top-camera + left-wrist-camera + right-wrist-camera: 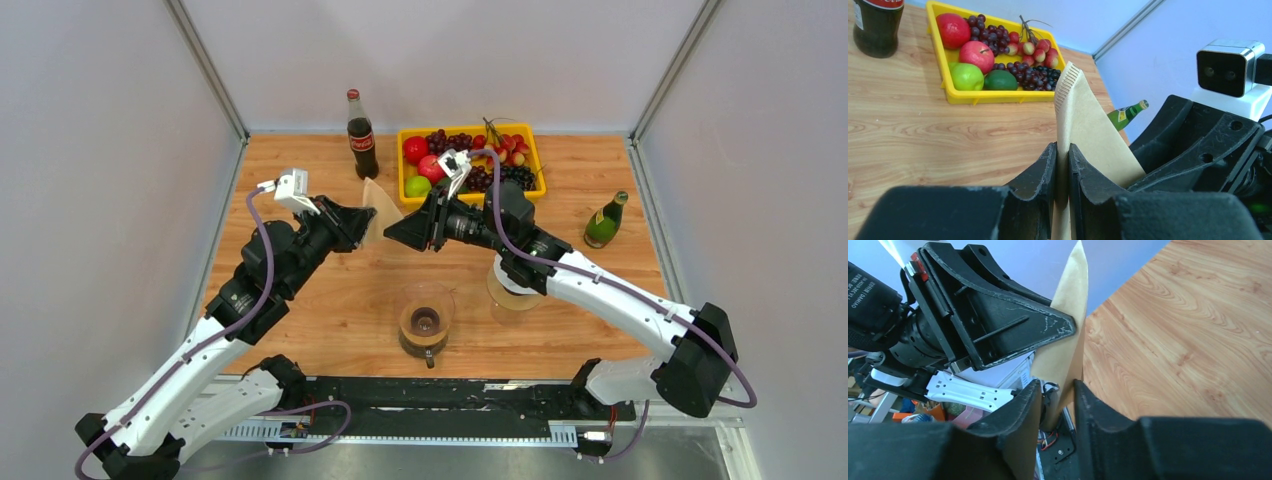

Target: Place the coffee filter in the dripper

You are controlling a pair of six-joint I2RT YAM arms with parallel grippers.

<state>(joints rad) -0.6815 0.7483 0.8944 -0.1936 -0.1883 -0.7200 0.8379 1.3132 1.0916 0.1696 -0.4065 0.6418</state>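
A wooden table [330,300] enclosed by pale panels carries two black-and-white arms, the left arm [250,290] and the right arm [610,290], which meet nose to nose above its middle. At the far edge sits a yellow tray [993,96] of apples, limes, grapes and cherries. A glass dripper [426,318] stands on its carafe near the front edge, between the two arms and well below their meeting point. A cola bottle [361,140] stands upright just left of the tray, and a small green bottle [603,225] stands toward the right edge. The brown paper coffee filter [1083,120] is held in the air, upright and folded flat, well apart from the dripper. The left gripper [1063,150] is clamped on the filter's lower part, both jaws pressed against the paper. The right gripper [1057,385] straddles the filter's opposite edge, its jaws narrowed around the paper with a gap showing on one side.
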